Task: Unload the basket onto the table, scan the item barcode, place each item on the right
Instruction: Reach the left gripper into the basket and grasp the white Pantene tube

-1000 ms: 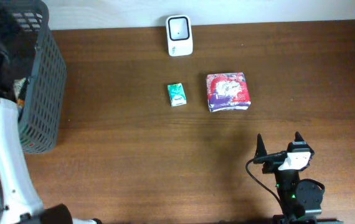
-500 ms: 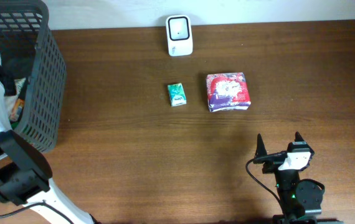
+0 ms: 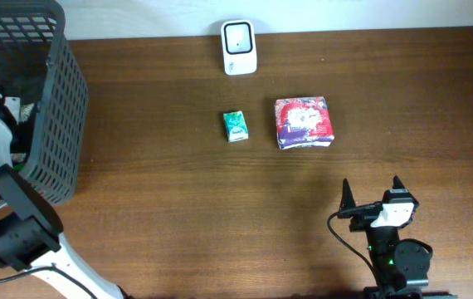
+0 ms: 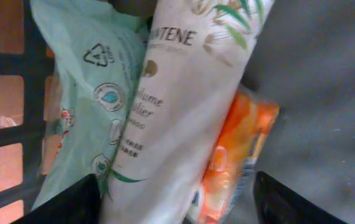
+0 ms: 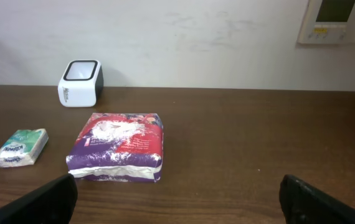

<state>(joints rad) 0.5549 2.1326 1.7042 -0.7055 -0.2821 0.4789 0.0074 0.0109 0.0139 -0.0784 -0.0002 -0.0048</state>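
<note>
Inside the grey basket (image 3: 54,108), my left gripper (image 4: 176,202) is closing around a white Pantene pouch (image 4: 177,106). One finger (image 4: 71,202) is at the pouch's side. The other finger (image 4: 283,202) sits at the edge of an orange pack (image 4: 240,143) lying against the pouch. A mint-green pack (image 4: 84,81) lies beside them. The white barcode scanner (image 3: 239,47) stands at the table's far edge. My right gripper (image 3: 371,191) rests open near the front edge, facing the scanner (image 5: 80,83), with nothing between its fingers.
A small green tissue pack (image 3: 236,126) and a red-and-purple pack (image 3: 304,122) lie on the brown table in front of the scanner. The basket's slotted wall (image 4: 3,62) stands close on the right of my left gripper.
My left arm has shifted inside the basket, and its jaws are narrowing onto the pouch. The right arm and the items on the table have not moved.
</note>
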